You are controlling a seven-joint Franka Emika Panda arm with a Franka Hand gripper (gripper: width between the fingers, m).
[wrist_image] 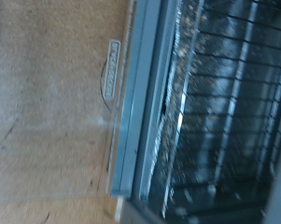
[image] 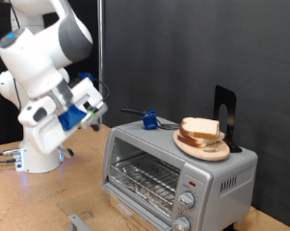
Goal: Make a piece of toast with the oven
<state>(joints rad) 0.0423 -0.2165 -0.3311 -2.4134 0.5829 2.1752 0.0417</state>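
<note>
while jaws probably hidden, gripper beside oven, toast on top

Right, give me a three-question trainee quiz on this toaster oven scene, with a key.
1. True or false: the piece of toast is already on the wire rack inside the oven.
2. What does the toast rest on? A) the table B) a round wooden plate on top of the oven C) the gripper's fingers
3. Fill in: in the exterior view, the gripper hangs to the oven's ____ side, holding nothing that shows.

Key: 1 false; 2 B; 3 left.
</note>
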